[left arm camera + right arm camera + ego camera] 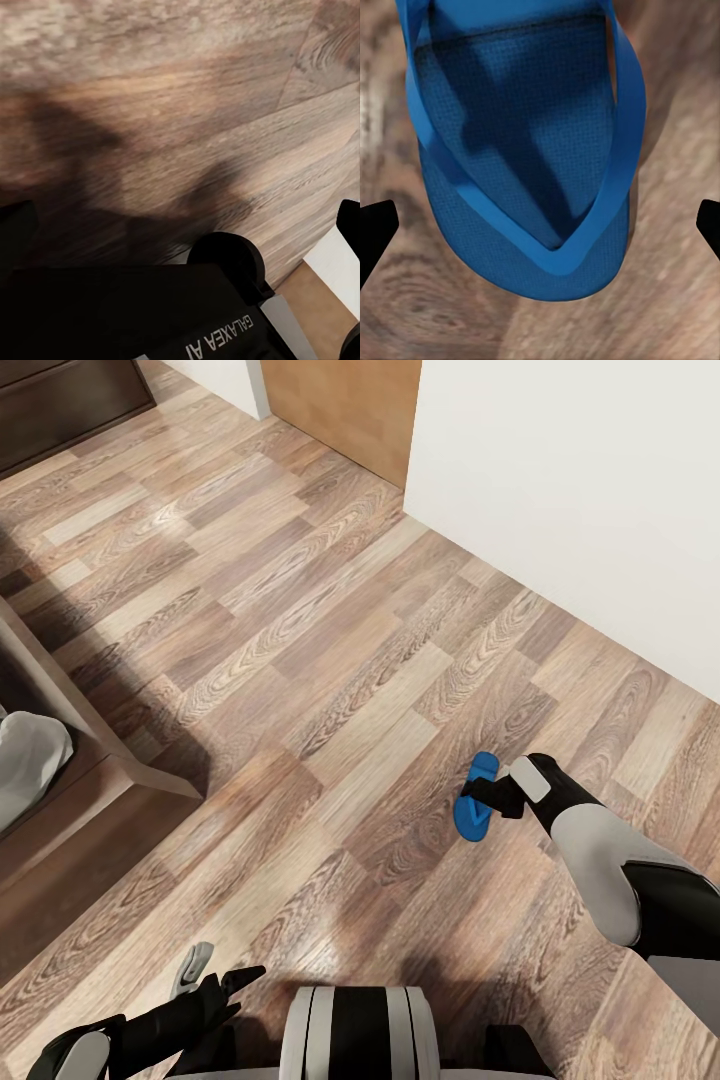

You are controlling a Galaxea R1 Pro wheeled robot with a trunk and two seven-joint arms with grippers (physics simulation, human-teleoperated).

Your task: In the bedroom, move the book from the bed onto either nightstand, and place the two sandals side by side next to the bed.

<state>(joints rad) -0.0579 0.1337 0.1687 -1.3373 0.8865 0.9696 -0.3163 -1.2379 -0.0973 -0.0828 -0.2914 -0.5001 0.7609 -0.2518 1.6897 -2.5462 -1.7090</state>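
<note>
One blue sandal (474,805) lies flat on the wood-plank floor, right of the bed's corner. My right gripper (487,794) hovers just over it, open. In the right wrist view the sandal (521,150) lies close below with its strap up, and the gripper (540,229) has one black fingertip (375,232) on each side of it, not touching. My left gripper (215,972) hangs low by my base, open and holding nothing. The bed (95,745) shows its dark frame corner and a bit of grey mattress (28,760) at the left. The book is out of view.
A white wall (580,490) runs along the right, close behind the sandal. A light wooden door (340,400) stands at the back. A dark brown cabinet (60,395) sits at the far left corner. My base (150,315) shows in the left wrist view, over bare floor.
</note>
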